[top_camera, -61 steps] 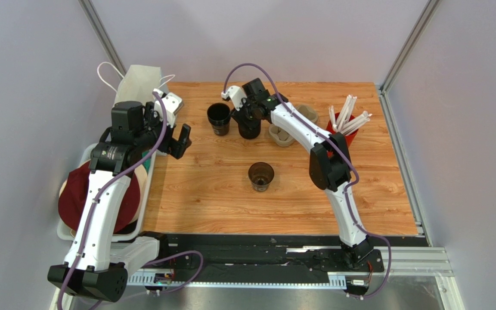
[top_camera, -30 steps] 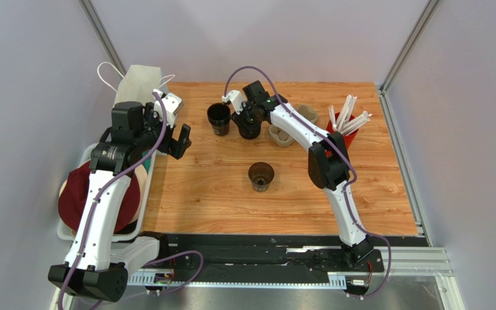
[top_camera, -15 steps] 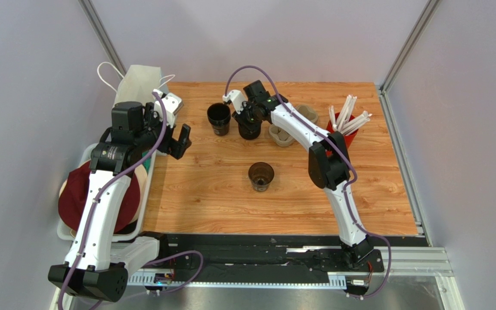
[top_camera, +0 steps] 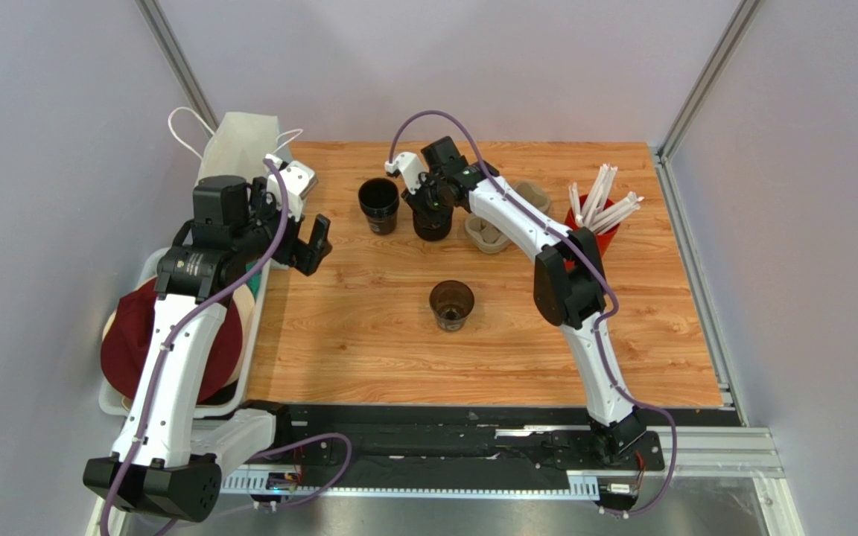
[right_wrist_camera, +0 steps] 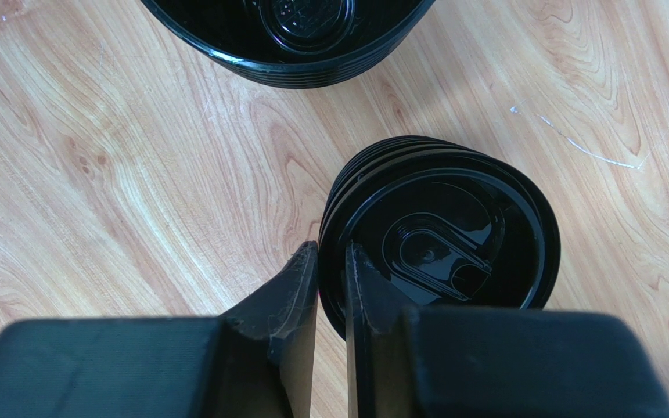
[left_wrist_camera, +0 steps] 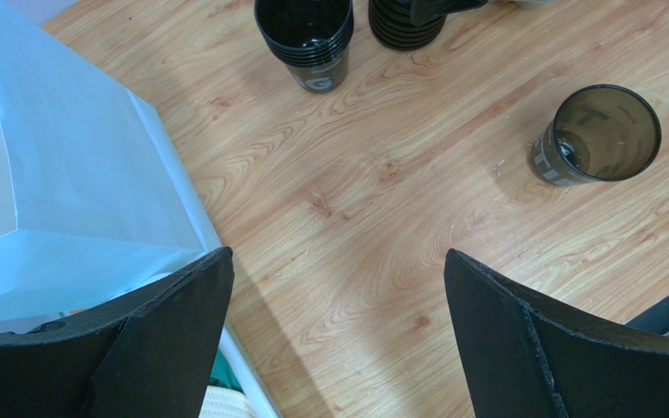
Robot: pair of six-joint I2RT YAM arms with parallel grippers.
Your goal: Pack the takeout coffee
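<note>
**R pincer on lid stack, coffee cup open at ctr**

The takeout coffee cup (top_camera: pixel 451 304) stands upright near the ctr of the counter (top_camera: pixel 378 357), open-topped and brown inside, well apart from both arms. In the L wrist view it (left_wrist_camera: pixel 598 135) sits off to the right, w/ bare wood all round it.

The R pincer (top_camera: pixel 423 202) reaches to the far side of the counter, over the lid stack (top_camera: pixel 431 221). R wrist view: the pincer (right_wrist_camera: pixel 329 254) is clenched down to a thin slit on the rim of the lid stack (right_wrist_camera: pixel 451 248), one finger outside the edge and the other over the top lid. Can't tell if only the top lid is caught.

The stack of cups (top_camera: pixel 378 206) stands just beside the lids, on their left.

The L pincer (top_camera: pixel 302 229) hangs released, fingers spread wide, at the counter's left edge next to the white paper bag (top_camera: pixel 238 143). In the L wrist view the bag (left_wrist_camera: pixel 59 174) fills the left side and the pincer (left_wrist_camera: pixel 334 257) grasps nothing.

A cardboard cup carrier (top_camera: pixel 501 229) lies right of the lids. Beyond it is a red holder w/ white sticks (top_camera: pixel 599 212).
</note>
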